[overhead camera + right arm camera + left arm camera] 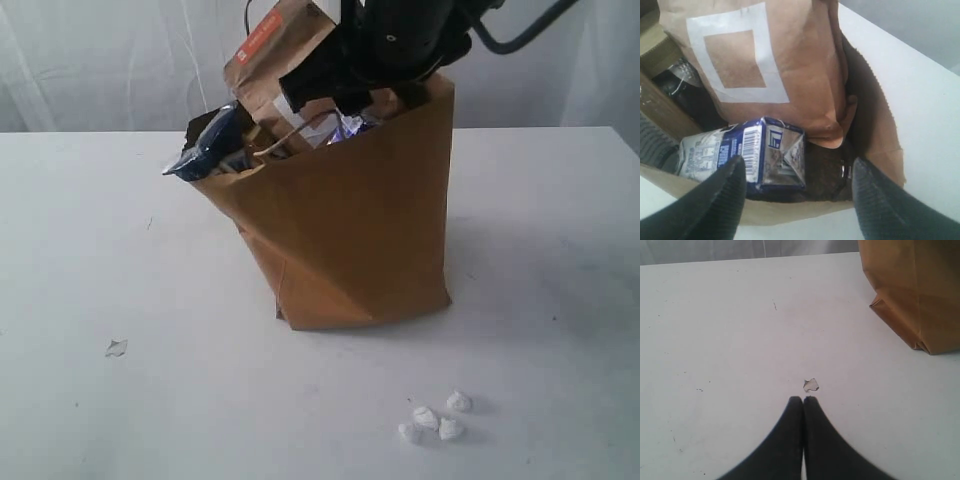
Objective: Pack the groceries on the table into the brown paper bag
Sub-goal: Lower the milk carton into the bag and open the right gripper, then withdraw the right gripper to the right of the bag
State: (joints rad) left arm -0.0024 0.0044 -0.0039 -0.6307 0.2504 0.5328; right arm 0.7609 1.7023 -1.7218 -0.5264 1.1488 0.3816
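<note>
The brown paper bag (350,220) stands mid-table (90,250), leaning a little. Out of its top stick the kraft pouch with orange strip (275,45) and the long printed packet (207,143). My right gripper (355,95) hovers over the bag's mouth. In the right wrist view it (799,162) is open with nothing between its fingers. Below it lie the blue-white carton (752,152), a dark jar (825,172) and the kraft pouch (765,65). My left gripper (803,399) is shut and empty, low over the table, left of the bag (920,290).
A few crumpled white bits (435,420) lie near the front edge to the right. A small clear scrap (116,348) rests at front left, just ahead of the left fingertips (811,385). White curtains hang behind the table.
</note>
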